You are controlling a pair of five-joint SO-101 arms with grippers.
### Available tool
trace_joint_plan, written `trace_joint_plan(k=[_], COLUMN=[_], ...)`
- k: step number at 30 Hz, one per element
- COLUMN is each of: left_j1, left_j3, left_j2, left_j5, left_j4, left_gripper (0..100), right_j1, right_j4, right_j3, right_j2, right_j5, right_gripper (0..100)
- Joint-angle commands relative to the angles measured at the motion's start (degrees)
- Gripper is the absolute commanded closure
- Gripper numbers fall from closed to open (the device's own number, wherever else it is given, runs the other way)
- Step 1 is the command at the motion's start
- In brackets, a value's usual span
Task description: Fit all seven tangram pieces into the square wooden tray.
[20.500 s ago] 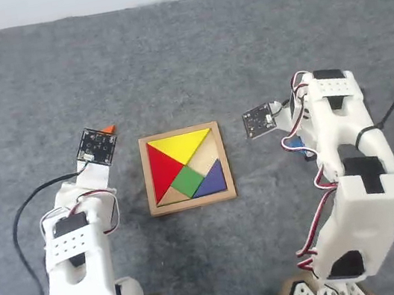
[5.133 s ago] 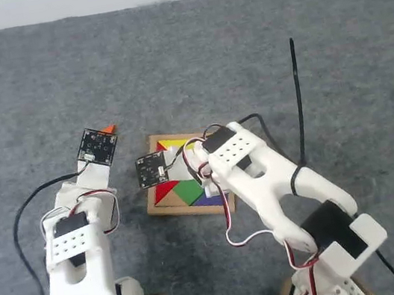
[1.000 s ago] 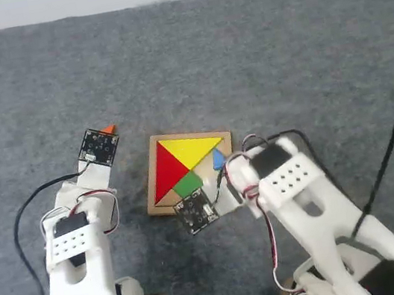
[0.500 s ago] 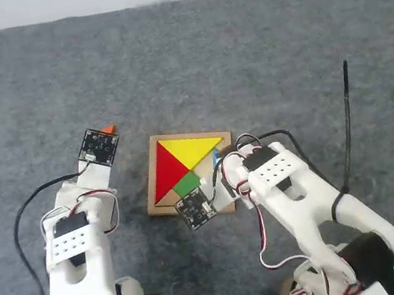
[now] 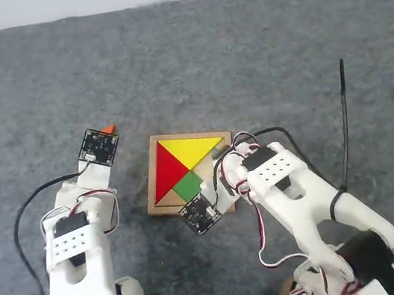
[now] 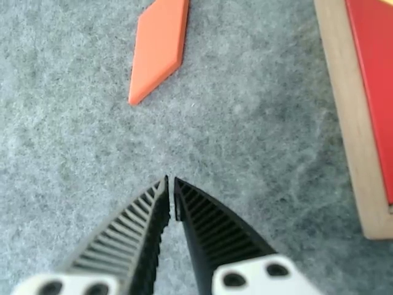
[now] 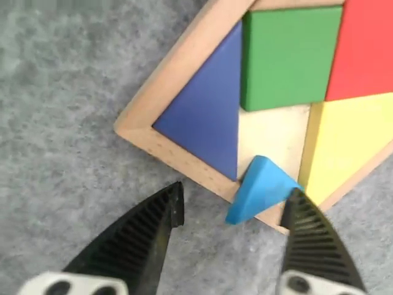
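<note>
My right gripper [image 7: 236,195] hangs just outside the rim of the square wooden tray [image 5: 187,135], fingers spread wide and gripping nothing, one on either side of the small light-blue triangular piece [image 7: 261,187]. That piece lies tilted across the rim, one corner over the bare pocket between the dark blue triangular piece [image 7: 202,123] and the large yellow triangular piece [image 7: 350,147]. I read the straddling pose as set up to nudge or re-grip it, since it is not yet flat in its slot. The green square piece [image 7: 288,55] and the large red triangular piece [image 7: 368,43] sit flush. My left gripper [image 6: 170,184] is clenched on nothing above the grey carpet [image 5: 278,43], near the orange parallelogram piece [image 6: 158,46], which lies flat outside the tray, likely the left arm's next pick.
</note>
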Motion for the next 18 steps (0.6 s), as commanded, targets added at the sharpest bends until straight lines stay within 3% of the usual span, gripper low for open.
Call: trace_joint_plan(k=[1,10,18], left_j1=[0.00,0.00,0.00], left_j3=[-0.48,-0.48,-0.48], left_j2=[-1.93,-1.93,-1.93], left_j5=[-0.53,-0.53,-0.53], left_j4=[-1.23,-1.23,-1.23], left_gripper=[98,98,98], right_j1=[-0.57,-1.63,0.22], right_j4=[-0.84,-4.62,-2.07], right_j3=[-1.32,-2.29,-5.63], right_j2=[-0.31,6.11,8.66], right_j5=[1.05,0.97,0.97], right_gripper=[79.0,79.4,81.4])
